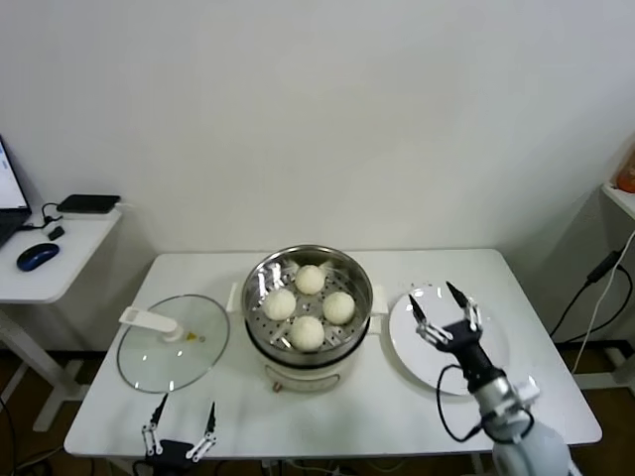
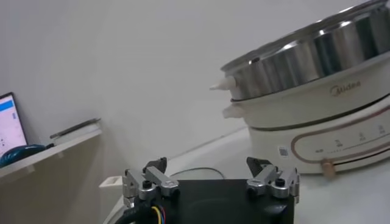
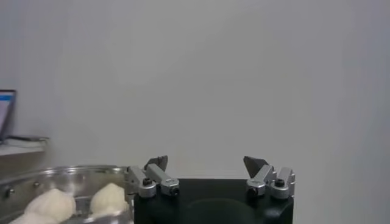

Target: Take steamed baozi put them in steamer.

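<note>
Glass lid (image 1: 174, 342): flat on table (image 1: 327, 412), left. Left gripper (image 1: 180, 423): near table edge, below lid, fingers spread, empty. Steamer (image 1: 308, 315): table centre, four baozi (image 1: 309, 304) on its tray. Plate (image 1: 412, 337): right of steamer, bare. Right gripper (image 1: 445, 309): above plate, fingers spread, empty.

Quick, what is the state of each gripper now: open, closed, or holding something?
Left gripper: open, holding nothing, low at the table's near edge.
Right gripper: open, holding nothing, above the white plate.
</note>
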You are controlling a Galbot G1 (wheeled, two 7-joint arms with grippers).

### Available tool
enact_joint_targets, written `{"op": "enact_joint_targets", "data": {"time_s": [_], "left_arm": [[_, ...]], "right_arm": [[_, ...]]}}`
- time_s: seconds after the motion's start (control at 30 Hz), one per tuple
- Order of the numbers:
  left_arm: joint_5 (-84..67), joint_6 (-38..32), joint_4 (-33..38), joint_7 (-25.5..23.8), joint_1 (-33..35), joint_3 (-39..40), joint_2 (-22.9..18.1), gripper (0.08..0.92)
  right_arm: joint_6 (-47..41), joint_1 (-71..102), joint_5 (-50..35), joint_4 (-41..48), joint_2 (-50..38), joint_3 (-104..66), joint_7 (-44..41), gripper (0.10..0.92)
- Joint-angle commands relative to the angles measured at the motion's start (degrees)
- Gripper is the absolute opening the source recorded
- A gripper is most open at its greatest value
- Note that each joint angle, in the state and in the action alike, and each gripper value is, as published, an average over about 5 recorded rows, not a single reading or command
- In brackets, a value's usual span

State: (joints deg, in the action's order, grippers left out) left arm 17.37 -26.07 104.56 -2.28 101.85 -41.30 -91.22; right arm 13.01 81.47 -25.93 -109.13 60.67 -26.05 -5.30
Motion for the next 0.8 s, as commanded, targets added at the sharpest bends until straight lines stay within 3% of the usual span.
{"op": "enact_joint_targets", "data": {"time_s": [0.03, 0.8], "left_arm": [[-0.27, -0.09, -0.11, 0.09, -0.06, -0.12, 0.11, 0.823], [0.11, -0.19, -0.44, 0.13, -0.21, 0.38, -0.42, 0.823]], "right_arm": [[14.29, 13.8, 8.65, 0.67, 16.84, -6.95, 3.1, 0.823], [16.28, 15.37, 10.77, 3.58, 18.72, -5.75, 5.28, 0.823]]}}
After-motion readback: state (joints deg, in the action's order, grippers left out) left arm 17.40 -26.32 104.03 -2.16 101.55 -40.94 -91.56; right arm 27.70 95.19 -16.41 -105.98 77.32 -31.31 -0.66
